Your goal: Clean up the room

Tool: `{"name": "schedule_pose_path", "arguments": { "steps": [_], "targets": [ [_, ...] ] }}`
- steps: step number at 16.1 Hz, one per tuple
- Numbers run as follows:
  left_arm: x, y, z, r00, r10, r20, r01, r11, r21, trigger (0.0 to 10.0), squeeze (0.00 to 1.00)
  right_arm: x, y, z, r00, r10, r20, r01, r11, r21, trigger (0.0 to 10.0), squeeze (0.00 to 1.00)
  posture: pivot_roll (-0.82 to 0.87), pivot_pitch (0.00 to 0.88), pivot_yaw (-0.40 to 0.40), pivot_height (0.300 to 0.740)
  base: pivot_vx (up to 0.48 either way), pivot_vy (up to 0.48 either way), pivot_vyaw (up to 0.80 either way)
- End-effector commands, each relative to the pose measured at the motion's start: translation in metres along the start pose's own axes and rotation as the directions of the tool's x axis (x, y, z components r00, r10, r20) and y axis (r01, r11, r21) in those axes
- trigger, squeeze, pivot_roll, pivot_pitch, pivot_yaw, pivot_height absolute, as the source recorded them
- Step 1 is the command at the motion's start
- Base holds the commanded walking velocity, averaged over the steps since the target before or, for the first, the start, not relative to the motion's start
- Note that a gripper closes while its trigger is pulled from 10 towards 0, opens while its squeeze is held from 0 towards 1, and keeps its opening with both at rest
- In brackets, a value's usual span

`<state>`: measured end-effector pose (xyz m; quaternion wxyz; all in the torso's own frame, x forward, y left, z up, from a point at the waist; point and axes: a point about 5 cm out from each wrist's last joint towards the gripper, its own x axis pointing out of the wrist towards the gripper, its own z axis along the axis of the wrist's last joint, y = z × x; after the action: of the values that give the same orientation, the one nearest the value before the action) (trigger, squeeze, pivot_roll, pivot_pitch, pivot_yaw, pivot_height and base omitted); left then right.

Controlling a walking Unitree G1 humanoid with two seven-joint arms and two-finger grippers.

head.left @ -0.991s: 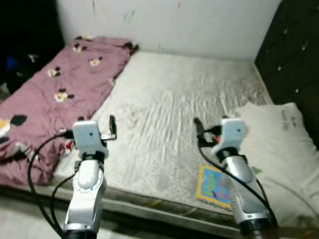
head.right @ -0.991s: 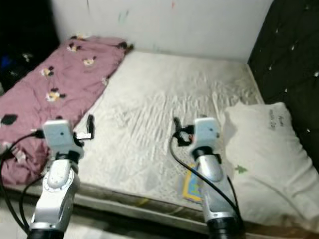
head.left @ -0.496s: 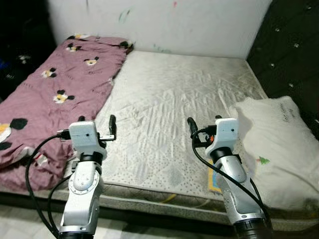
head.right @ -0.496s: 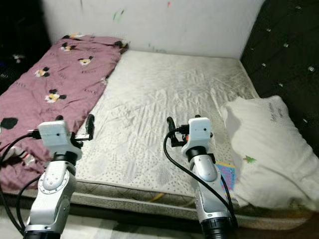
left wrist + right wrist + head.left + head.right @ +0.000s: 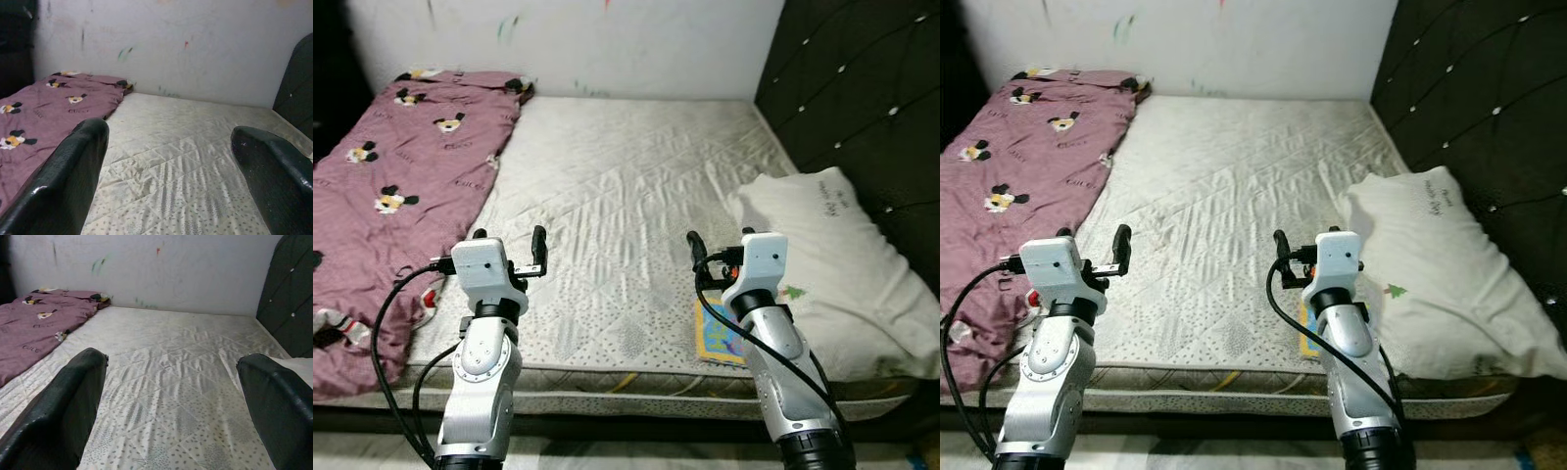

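Colourful book (image 5: 718,336) on mattress (image 5: 626,196) — half hidden behind right arm; blanket (image 5: 382,186) cut off at frame edge.

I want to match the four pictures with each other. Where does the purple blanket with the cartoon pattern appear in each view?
Left eye view: the purple blanket lies along the mattress, on the robot's left.
Right eye view: same place, at the picture's left edge.
Left wrist view: it runs beside the mattress to the wall.
Right wrist view: likewise.
Shared landmark: the green smear on the wall near the blanket's far end.
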<state>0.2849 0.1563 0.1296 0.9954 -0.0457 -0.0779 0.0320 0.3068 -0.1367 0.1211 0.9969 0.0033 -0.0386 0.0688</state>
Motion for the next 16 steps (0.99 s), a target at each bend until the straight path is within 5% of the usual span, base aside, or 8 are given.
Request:
{"name": "schedule_pose_path", "arguments": {
  "steps": [1,7,16],
  "targets": [
    [0.0008,0.0038,0.0026,1.0,0.008,0.003,-0.008,1.0,0.003,10.0,0.0,0.0006,0.0,0.0012,1.0,-0.007,0.0,0.007,1.0,-0.003,10.0,0.0,0.02,0.011,0.001,0.74,0.0,0.48,-0.8],
    [0.0017,0.004,0.003,1.0,0.01,0.002,-0.01,1.0,-0.002,10.0,0.0,0.0011,-0.0009,0.0012,1.0,-0.005,0.001,0.005,1.0,-0.007,10.0,0.0,0.02,0.011,0.001,0.74,0.0,0.48,-0.62],
    [0.0025,0.0044,0.0044,1.0,0.022,0.017,-0.022,1.0,0.011,10.0,0.0,0.0012,-0.0002,-0.0006,1.0,0.001,-0.003,-0.001,1.0,-0.016,10.0,0.0,0.02,0.007,-0.001,0.74,0.0,0.427,0.0]
  ]
}}
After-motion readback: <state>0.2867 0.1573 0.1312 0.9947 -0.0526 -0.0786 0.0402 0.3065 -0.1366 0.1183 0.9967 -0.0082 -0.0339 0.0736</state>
